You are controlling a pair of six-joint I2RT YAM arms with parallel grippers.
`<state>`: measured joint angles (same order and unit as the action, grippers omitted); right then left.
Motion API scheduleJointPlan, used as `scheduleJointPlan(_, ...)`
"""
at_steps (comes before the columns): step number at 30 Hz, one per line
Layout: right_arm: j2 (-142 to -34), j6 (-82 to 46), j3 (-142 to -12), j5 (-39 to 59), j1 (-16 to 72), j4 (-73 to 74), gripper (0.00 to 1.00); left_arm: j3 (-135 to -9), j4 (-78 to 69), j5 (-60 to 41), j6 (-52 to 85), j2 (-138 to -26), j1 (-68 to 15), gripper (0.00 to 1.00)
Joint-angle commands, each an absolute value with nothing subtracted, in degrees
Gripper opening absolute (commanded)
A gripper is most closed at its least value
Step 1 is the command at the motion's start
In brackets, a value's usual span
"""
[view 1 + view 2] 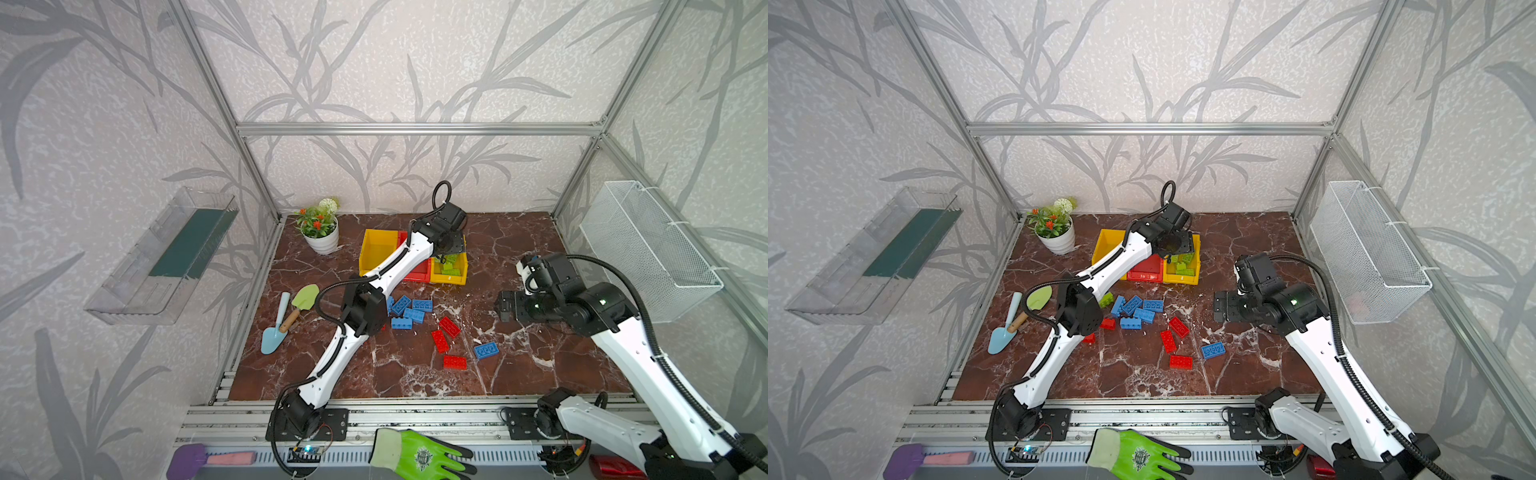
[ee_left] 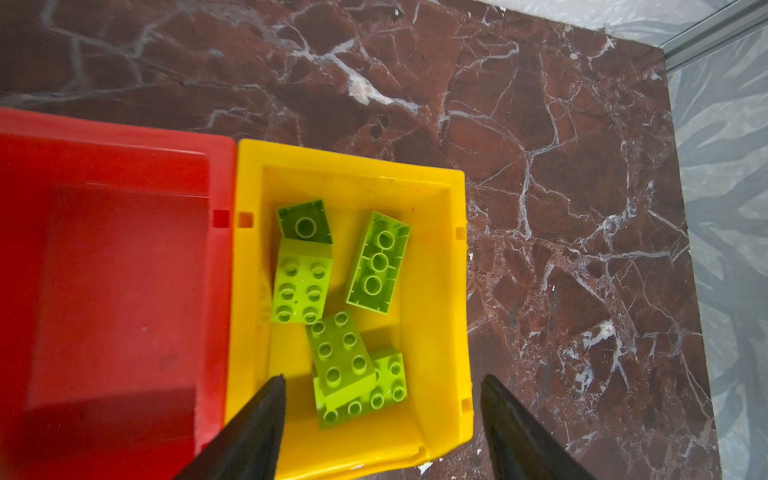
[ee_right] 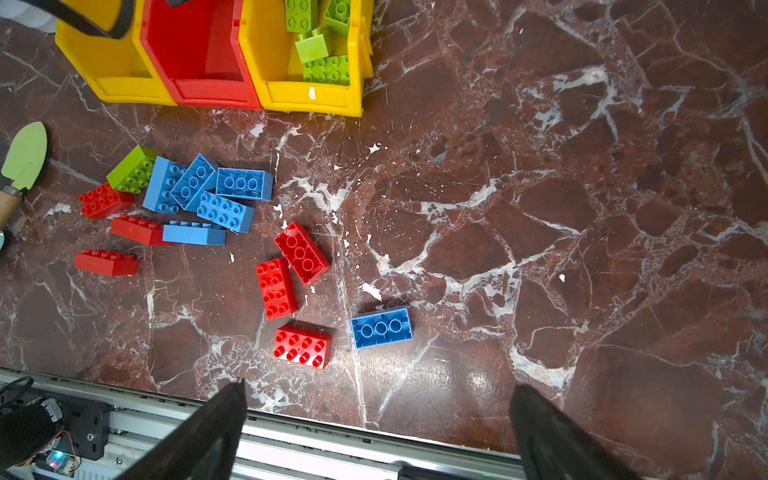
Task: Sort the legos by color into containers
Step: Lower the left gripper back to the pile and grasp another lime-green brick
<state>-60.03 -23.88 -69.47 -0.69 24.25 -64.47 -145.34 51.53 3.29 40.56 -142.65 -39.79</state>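
Three containers stand joined in a row: a yellow bin (image 1: 376, 249), a red bin (image 2: 124, 270) and a second yellow bin (image 2: 353, 162). Several lime green legos (image 2: 340, 357) lie in that second yellow bin. My left gripper (image 2: 383, 380) hovers open above them, nothing between its fingers. On the table lie a cluster of blue legos (image 3: 208, 195), red legos (image 3: 291, 274), a lone blue one (image 3: 381, 327) and one green one (image 3: 133, 168). My right gripper (image 3: 377, 384) hangs open and empty over the table's right side, apart from the bricks.
A potted plant (image 1: 320, 228) stands at the back left and two garden trowels (image 1: 291, 316) lie at the left. A white wire basket (image 1: 648, 249) hangs on the right wall and a clear tray (image 1: 166, 257) on the left wall. A green glove (image 1: 419, 455) lies on the front rail.
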Motion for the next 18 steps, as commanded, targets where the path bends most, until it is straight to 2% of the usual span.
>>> scheduleJointPlan(1,-62.2,-22.4,-70.2,1.3,24.1,-61.1,0.99,-138.3,57.1,9.1,43.0,-132.1,-38.4,0.74)
scheduleJointPlan(10,-67.5,-21.0,-70.8,7.0,24.5,-55.3,0.99,-91.7,48.6,11.2,54.8,-102.4,-32.3,0.81)
scheduleJointPlan(13,-69.3,-20.5,-71.5,8.0,25.0,-54.7,0.99,-81.6,47.7,11.7,59.1,-95.4,-31.3,0.82)
scheduleJointPlan(18,-71.1,-20.5,-72.3,8.8,26.3,-53.9,0.99,-73.1,47.2,11.8,64.1,-90.4,-30.7,0.82)
